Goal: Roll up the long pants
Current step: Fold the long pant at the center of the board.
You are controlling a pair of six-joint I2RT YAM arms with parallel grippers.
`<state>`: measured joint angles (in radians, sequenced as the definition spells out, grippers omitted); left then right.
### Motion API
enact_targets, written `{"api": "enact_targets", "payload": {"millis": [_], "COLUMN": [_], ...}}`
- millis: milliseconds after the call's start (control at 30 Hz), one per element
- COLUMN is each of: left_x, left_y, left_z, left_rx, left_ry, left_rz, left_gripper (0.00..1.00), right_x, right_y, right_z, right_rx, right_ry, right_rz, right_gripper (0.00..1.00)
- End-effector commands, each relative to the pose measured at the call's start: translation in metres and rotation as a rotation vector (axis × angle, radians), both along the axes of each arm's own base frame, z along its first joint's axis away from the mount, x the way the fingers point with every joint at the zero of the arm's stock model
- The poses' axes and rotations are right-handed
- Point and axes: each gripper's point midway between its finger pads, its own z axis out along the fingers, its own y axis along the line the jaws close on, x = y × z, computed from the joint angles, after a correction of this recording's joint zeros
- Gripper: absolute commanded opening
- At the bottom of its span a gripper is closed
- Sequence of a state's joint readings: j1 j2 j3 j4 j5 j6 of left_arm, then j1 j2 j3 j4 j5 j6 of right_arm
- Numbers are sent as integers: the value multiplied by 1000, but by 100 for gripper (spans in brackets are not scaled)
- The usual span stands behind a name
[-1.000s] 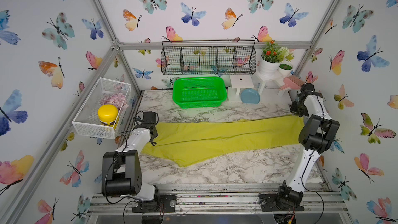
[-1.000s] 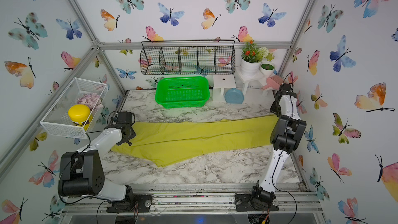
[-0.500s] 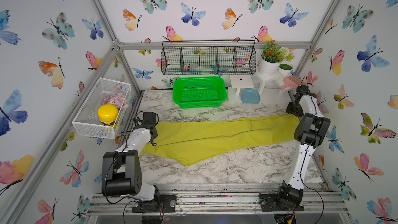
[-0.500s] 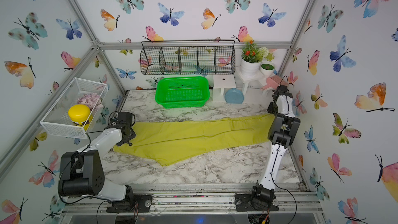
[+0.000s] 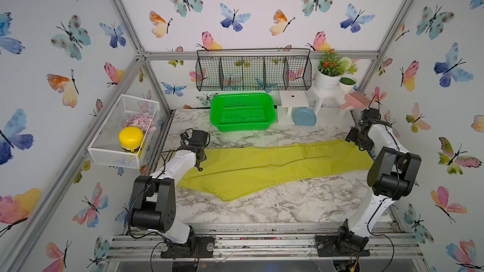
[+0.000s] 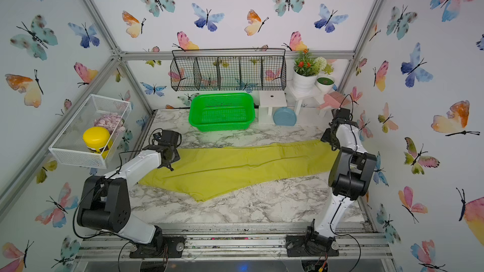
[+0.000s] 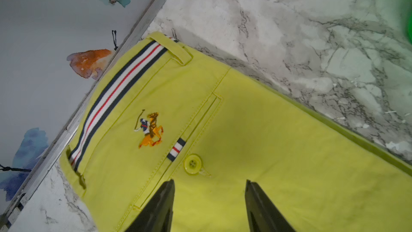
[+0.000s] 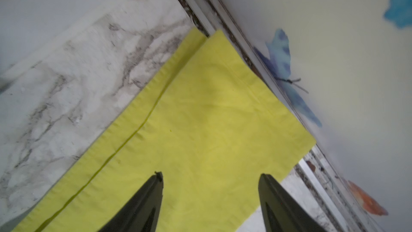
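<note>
**Yellow-green pants lie flat on a marble table between two open robot arms**

The long pants (image 5: 275,163) are spread flat on the marble table (image 5: 262,205). They sit just in front of the green basket (image 5: 243,127) and do not touch it. They run crosswise, with the waist end off to the basket's left and the leg hems off to its right. A pointed flap of cloth reaches farthest from the basket.

The left end effector (image 7: 209,181) is over the waist end. Its two dark fingers are apart with nothing between them. The right end effector (image 8: 211,174) is over the hem end, with its fingers also spread wide and empty.

Only the left wrist view shows the markings on the pants:
- a navy, white and red stripe (image 7: 116,99) runs along the waistband
- an embroidered emblem (image 7: 149,130) shows a rider with a raised mallet on an orange horse
- a small striped tab (image 7: 176,149) sits beside a yellow-green button (image 7: 192,164) at a pocket slit

In both top views the left arm covers this area.

Only the right wrist view shows the two hems lying slightly offset, close to the metal rail at the table's edge.

Only the top views show the basket whole and the full length of the pants. Left of the green basket, a wire tray (image 5: 112,156) on the wall holds a yellow-lidded jar (image 5: 131,136). Its label is too small to read.
</note>
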<state>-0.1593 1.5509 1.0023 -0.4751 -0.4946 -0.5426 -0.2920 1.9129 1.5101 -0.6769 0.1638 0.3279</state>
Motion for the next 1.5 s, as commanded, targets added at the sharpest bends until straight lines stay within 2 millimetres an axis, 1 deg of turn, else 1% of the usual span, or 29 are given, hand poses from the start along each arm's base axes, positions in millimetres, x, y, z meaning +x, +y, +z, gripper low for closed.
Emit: {"api": "enact_targets", "payload": {"millis": [0,67,233,367,433,567,700,833,900,967,1100,1200,1233,1267,1367,1433,1467], "left_x": [-1,-2,-8,-12,-13,-12,-10,-7,-6,-5,-3,-3,-3,-3,-4,-4,-4], "left_y": [1,2,4,6,6,7,7,5,4,3,4,4,5,5,4,3,2], "left_z": [1,4,8,12,13,15,16,14,13,13,15,16,16,16,16,14,13], "left_rx": [18,26,39,50,52,57,57,43,37,35,40,45,46,47,44,34,29], "left_ry": [18,14,12,6,6,4,3,5,8,5,3,4,4,6,4,3,2], "left_rz": [-11,-20,-32,-30,-31,-33,-32,-31,-28,-26,-24,-26,-26,-27,-28,-32,-35], "left_gripper": [56,57,57,58,58,58,58,58,58,58,58,58,58,58,58,58,58], "right_x": [-25,-36,-49,-63,-66,-59,-38,-19,-16,-18,-29,-35,-35,-35,-31,-24,-18], "right_y": [-12,-14,-12,-17,-18,-19,-22,-31,-33,-31,-22,-18,-17,-16,-11,-6,-3], "right_z": [-24,-33,-46,-65,-73,-90,-98,-104,-110,-117,-137,-144,-145,-145,-139,-128,-116], "right_rx": [72,114,143,156,151,169,201,195,189,200,231,241,245,249,267,287,296], "right_ry": [-27,-33,-16,20,30,48,34,43,65,84,114,126,126,122,91,52,16], "right_rz": [-114,-143,-185,-228,-233,-224,-209,-194,-185,-182,-168,-156,-153,-150,-128,-106,-92], "right_gripper": [74,74,75,75,75,75,75,72,67,58,32,11,6,3,3,3,3]}}
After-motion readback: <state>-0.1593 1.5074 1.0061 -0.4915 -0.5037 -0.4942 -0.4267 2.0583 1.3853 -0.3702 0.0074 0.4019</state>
